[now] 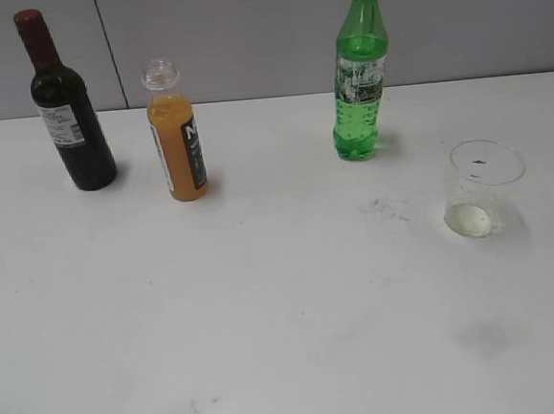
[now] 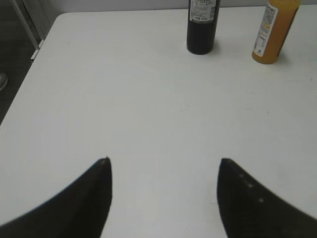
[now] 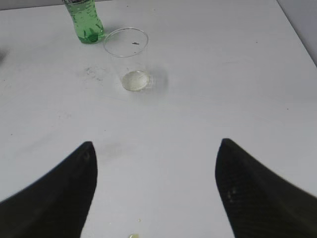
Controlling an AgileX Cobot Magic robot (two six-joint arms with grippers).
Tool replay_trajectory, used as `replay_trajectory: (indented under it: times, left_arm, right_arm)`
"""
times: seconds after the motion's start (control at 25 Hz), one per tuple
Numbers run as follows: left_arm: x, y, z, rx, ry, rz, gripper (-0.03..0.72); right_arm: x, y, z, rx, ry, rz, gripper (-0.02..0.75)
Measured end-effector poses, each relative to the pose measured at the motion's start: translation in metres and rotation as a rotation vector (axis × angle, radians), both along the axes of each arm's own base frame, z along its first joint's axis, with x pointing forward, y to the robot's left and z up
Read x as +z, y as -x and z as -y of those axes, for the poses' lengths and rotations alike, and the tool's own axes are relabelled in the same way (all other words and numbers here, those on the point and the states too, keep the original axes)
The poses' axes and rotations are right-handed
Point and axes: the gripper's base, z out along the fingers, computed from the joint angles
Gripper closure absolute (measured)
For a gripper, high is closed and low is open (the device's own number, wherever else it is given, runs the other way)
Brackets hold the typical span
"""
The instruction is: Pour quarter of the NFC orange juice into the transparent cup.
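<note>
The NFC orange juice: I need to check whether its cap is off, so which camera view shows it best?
The exterior view: the NFC orange juice stands whole and upright, its clear neck uncapped. The left wrist view catches only its lower body, cut off at the top edge. The right wrist view does not show it.

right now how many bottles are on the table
3: dark wine bottle at back left, NFC orange juice just right of it, green bottle right of centre. None seem hidden.
</note>
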Motion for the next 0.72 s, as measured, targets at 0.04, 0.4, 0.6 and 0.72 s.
replay_trajectory:
  times: [0.04, 0.4, 0.6, 0.72]
  left_arm:
    - [0.0000, 0.0000, 0.0000, 0.000, 0.000, 0.000, 0.181]
    - [0.0000, 0.0000, 0.0000, 0.000, 0.000, 0.000, 0.181]
    - [0.0000, 0.0000, 0.0000, 0.000, 0.000, 0.000, 0.181]
    - [0.0000, 0.0000, 0.0000, 0.000, 0.000, 0.000, 0.181]
  right_arm:
    - [0.0000, 0.0000, 0.0000, 0.000, 0.000, 0.000, 0.166]
    - [0.0000, 0.0000, 0.0000, 0.000, 0.000, 0.000, 0.166]
    - [0.0001, 0.0000, 0.0000, 0.000, 0.000, 0.001, 0.166]
    - [0.0001, 0.0000, 0.0000, 0.000, 0.000, 0.001, 0.166]
